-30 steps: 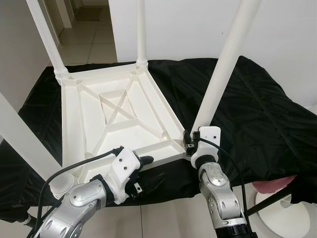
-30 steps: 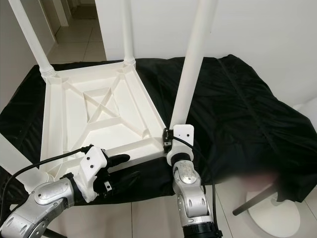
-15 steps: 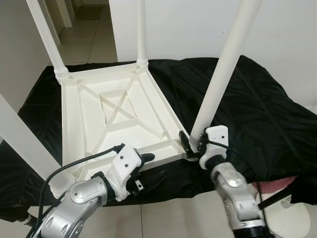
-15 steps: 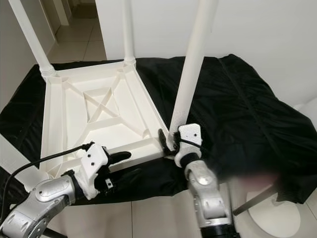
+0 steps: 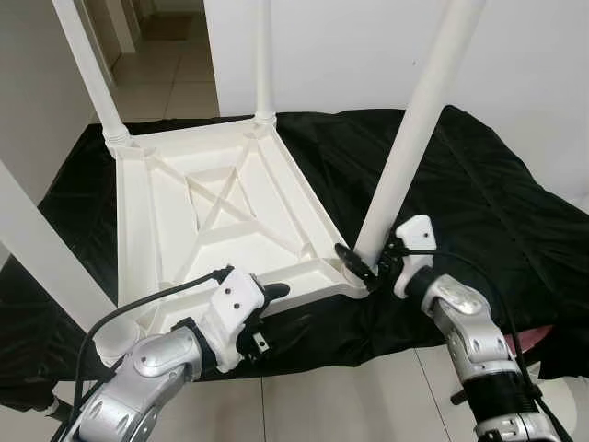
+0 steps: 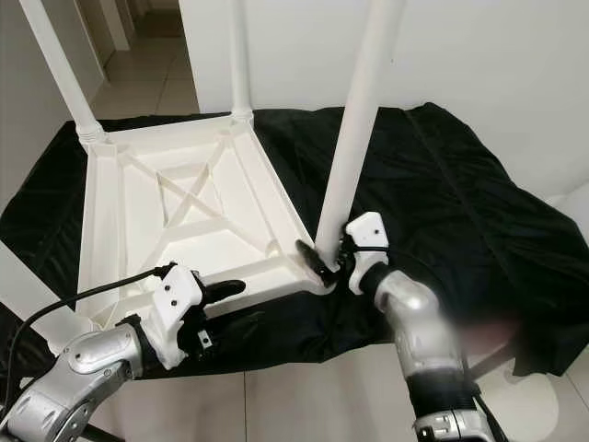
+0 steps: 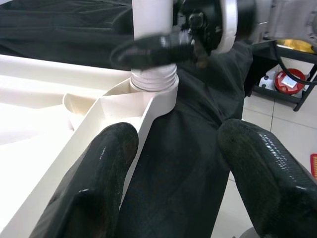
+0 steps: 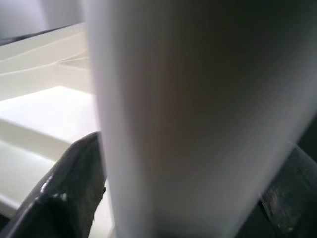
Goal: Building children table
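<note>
White children's table [image 5: 221,216] upside down on a worktop [image 5: 479,193] draped in black cloth, ribbed underside up, legs pointing upward from its corners. Near right leg [image 5: 409,138] seated in the threaded corner socket [image 7: 154,79] at the edge closest to the robot. Right gripper [image 5: 368,262] down at the foot of that leg, just above the socket, jaws clamped around the white tube: one black finger [image 5: 354,261] visible on the inner side, the other hidden behind the leg in the eye views; in the right wrist view, the tube fills the gap between two dark pads [image 8: 69,193]. Left gripper [image 5: 267,308] at the near rim of the table, jaws apart, one finger [image 7: 101,178] over the white rim, the other [image 7: 262,168] outside it above the black cloth, closed on nothing. Tiled floor [image 5: 175,64] beyond the worktop.
</note>
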`<state>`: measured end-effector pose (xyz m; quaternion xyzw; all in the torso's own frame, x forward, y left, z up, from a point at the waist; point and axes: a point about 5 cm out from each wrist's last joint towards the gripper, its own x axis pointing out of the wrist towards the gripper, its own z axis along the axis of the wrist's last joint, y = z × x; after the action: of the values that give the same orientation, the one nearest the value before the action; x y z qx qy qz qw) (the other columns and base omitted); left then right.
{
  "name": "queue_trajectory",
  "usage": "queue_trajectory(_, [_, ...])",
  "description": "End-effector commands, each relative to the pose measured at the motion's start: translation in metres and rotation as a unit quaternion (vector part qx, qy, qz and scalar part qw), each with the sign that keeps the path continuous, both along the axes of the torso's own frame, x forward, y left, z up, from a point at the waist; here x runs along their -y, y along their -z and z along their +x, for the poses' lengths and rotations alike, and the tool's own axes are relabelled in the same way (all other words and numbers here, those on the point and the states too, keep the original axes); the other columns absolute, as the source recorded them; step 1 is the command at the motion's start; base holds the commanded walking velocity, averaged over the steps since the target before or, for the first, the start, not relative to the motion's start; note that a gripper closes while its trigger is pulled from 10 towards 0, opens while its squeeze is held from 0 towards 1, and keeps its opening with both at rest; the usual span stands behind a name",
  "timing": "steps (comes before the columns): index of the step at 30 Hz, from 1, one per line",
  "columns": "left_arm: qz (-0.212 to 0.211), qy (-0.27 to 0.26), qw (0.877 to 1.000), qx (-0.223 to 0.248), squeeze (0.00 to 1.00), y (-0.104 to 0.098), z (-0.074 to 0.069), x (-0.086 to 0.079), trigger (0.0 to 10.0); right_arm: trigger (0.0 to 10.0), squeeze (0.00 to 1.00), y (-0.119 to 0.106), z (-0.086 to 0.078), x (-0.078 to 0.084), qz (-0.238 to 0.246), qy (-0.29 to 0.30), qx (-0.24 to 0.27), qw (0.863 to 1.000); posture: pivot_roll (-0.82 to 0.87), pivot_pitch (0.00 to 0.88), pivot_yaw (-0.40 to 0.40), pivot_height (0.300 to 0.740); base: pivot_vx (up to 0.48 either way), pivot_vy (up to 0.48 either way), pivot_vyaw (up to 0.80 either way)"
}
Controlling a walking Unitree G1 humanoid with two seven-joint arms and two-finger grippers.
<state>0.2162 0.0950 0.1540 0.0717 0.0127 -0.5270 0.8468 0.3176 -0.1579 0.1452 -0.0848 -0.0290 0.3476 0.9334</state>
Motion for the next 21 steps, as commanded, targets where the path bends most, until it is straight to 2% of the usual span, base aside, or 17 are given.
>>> queue_trajectory(1, [0.007,0.002,1.000,-0.005,0.00,0.0036,0.0009,0.0006,10.0,4.1,0.00,0.0011,0.0025,-0.0038,-0.010,-0.030,-0.001,0.999,0.00,0.020,0.024,0.740,0.000,0.000,0.00])
queue_trajectory(2, [0.007,0.002,1.000,-0.005,0.00,0.0035,0.0010,0.0007,10.0,4.1,0.00,0.0019,0.0036,-0.0049,-0.014,-0.044,-0.003,0.999,0.00,0.020,0.024,0.740,0.000,0.000,0.00])
queue_trajectory(3, [0.007,0.002,1.000,-0.004,0.00,0.0032,0.0012,0.0007,10.0,2.0,0.00,0.0022,0.0050,-0.0059,-0.018,-0.052,-0.003,0.998,0.01,0.022,0.020,0.740,0.000,0.000,0.00])
queue_trajectory(5, [0.007,0.002,1.000,-0.004,0.00,0.0028,0.0013,0.0007,10.0,2.0,0.00,0.0023,0.0060,-0.0065,-0.021,-0.056,-0.002,0.998,0.01,0.022,0.020,0.740,0.000,0.000,0.00])
queue_trajectory(6, [0.007,0.001,1.000,-0.003,0.00,0.0025,0.0013,0.0007,10.0,0.0,0.00,0.0022,0.0068,-0.0071,-0.021,-0.062,-0.003,0.998,0.01,0.022,0.020,0.740,0.000,0.000,0.00])
queue_trajectory(13, [0.007,-0.004,1.000,-0.002,0.00,0.0018,0.0007,0.0001,10.0,0.0,0.00,0.0040,0.0103,-0.0033,-0.024,-0.082,-0.008,0.996,0.02,0.027,0.017,0.740,0.000,0.000,0.00])
queue_trajectory(14, [0.007,-0.005,1.000,-0.003,0.00,0.0023,-0.0001,-0.0001,10.0,1.3,0.00,0.0064,0.0089,-0.0023,-0.017,-0.085,-0.018,0.996,0.02,0.031,0.012,0.740,0.000,0.000,0.00])
queue_trajectory(15, [0.006,-0.005,1.000,-0.003,0.00,0.0027,-0.0012,0.0001,10.0,10.0,0.00,0.0078,0.0079,-0.0017,-0.007,-0.083,-0.025,0.996,0.02,0.031,0.012,0.740,0.000,0.000,0.00])
queue_trajectory(19, [0.005,-0.005,1.000,-0.006,0.00,0.0028,-0.0027,-0.0003,10.0,10.0,0.00,0.0083,0.0052,0.0001,0.031,-0.063,-0.040,0.997,0.02,0.037,0.013,0.740,0.000,0.000,0.00])
queue_trajectory(21, [0.005,-0.006,1.000,-0.007,0.00,0.0029,-0.0027,-0.0006,10.0,10.0,0.00,0.0082,0.0050,0.0010,0.033,-0.051,-0.037,0.997,0.02,0.037,0.013,0.740,0.000,0.000,0.00])
